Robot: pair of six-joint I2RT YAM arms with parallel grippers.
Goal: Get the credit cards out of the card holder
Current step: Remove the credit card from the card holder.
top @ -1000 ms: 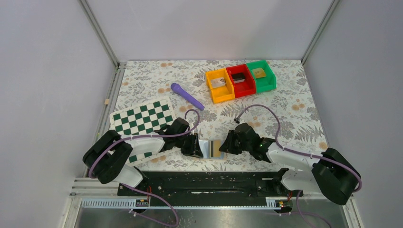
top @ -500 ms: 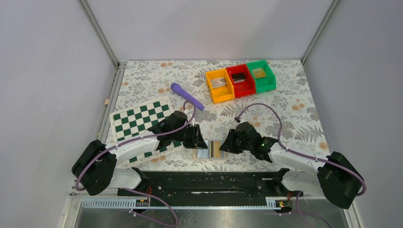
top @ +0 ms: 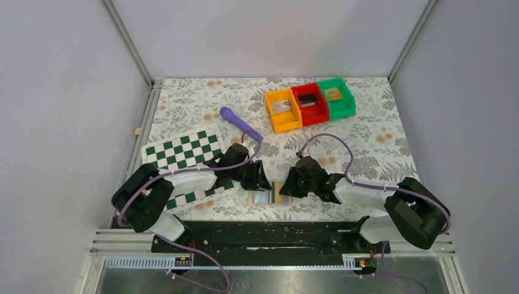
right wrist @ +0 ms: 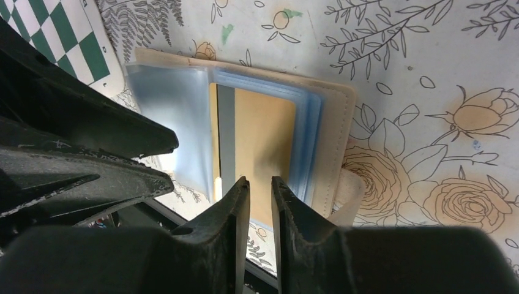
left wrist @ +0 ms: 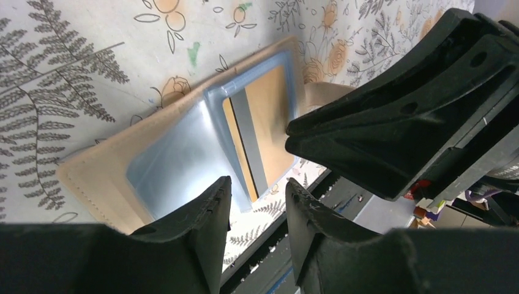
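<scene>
The card holder [top: 269,197] lies open and flat on the floral desk [top: 367,122], close to its near edge and right between the two arms. A tan card with a grey stripe [right wrist: 260,135] sits inside the holder's bluish plastic sleeve [right wrist: 309,128], and it does not look drawn out at all. The left hand [left wrist: 257,187] hovers over the other, seemingly empty sleeve with its fingers a little apart and grasping nothing. The right hand [right wrist: 259,181] is poised above the card with its fingers narrowed to a thin slit, and nothing shows between them. Whether either hand's tips touch the plastic cannot be told.

The main risk I see is the holder sliding. If the left hand does not pin its side down firmly, a pull on the card would probably drag the light wallet along with it, possibly toward the desk edge just behind. The card also lies flat under smooth plastic, so the right hand may pinch sleeve and card together, or slip off and come away empty. The two hands are crowded close over a small target and could knock into each other. The far flap could also spring shut once pressure shifts
</scene>
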